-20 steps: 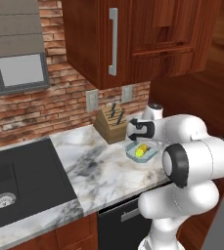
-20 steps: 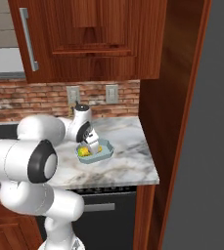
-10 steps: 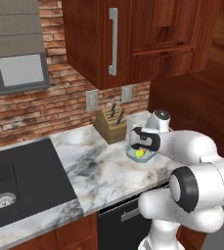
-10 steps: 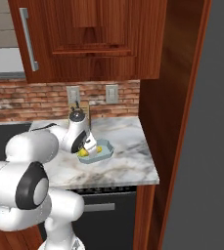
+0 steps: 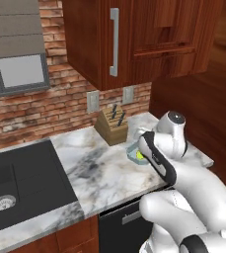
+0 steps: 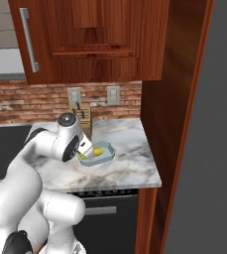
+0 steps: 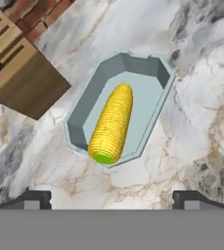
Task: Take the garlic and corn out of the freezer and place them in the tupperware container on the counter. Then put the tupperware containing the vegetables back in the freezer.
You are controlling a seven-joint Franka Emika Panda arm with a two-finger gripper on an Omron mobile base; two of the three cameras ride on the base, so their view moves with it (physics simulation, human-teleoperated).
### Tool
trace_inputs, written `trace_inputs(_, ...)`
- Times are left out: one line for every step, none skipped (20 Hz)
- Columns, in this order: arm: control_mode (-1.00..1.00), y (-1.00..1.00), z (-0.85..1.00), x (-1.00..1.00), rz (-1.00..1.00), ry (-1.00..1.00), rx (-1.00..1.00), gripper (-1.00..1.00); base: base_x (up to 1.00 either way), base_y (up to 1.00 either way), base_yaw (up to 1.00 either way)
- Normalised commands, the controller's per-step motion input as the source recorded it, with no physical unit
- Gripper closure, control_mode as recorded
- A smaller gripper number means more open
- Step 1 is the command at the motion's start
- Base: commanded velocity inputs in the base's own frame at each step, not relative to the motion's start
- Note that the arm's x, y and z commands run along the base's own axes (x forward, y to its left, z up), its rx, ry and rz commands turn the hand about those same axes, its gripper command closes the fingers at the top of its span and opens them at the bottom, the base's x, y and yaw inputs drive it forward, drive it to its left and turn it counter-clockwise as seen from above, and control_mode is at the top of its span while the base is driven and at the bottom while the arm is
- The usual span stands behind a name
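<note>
Hand view: bright yellow corn cob [image 7: 111,124] lies inside pale blue plastic tray [image 7: 157,68], beside wooden knife block [image 7: 23,73]; gripper [image 7: 111,197] spread wide, empty.

A red brick backsplash wall [image 5: 45,106] carries two pale switch plates [image 5: 93,101]. Above hang dark red-brown wooden cabinets [image 6: 85,34] with a long steel bar handle [image 5: 114,42]. A grey-framed window [image 5: 16,74] sits over a black recessed sink [image 5: 13,183]. A tall dark wood side panel [image 6: 177,124] rises alongside.
</note>
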Motion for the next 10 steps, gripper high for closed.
trace_inputs(-1.00,0.00,0.56,-0.35,0.28,0.00,-0.15,-1.00,0.00,0.00,0.00)
trace_inputs(-1.00,0.00,0.45,-0.35,0.29,0.00,-0.19,-1.00,0.00,0.00,0.00)
trace_inputs(-1.00,-0.06,0.32,-0.36,0.29,0.00,-0.24,-1.00,0.00,0.00,0.00)
trace_inputs(-1.00,-0.01,0.26,-0.35,0.29,0.00,-0.27,-1.00,0.00,0.00,0.00)
trace_inputs(-1.00,0.00,0.16,-0.41,0.24,0.00,-0.29,-1.00,0.00,0.00,0.00)
trace_inputs(-1.00,0.00,0.19,-0.34,0.21,0.00,-0.29,-1.00,0.00,0.00,0.00)
trace_inputs(-1.00,0.00,0.28,-0.22,0.21,0.00,-0.31,-1.00,0.00,0.00,0.00)
trace_inputs(-1.00,0.00,0.45,-0.26,0.19,0.00,-0.29,-1.00,0.00,0.00,0.00)
trace_inputs(-1.00,0.00,0.54,-0.34,0.16,0.00,-0.25,-1.00,0.00,0.00,0.00)
trace_inputs(-1.00,0.00,0.56,-0.35,0.14,0.00,-0.18,-1.00,0.00,0.00,0.00)
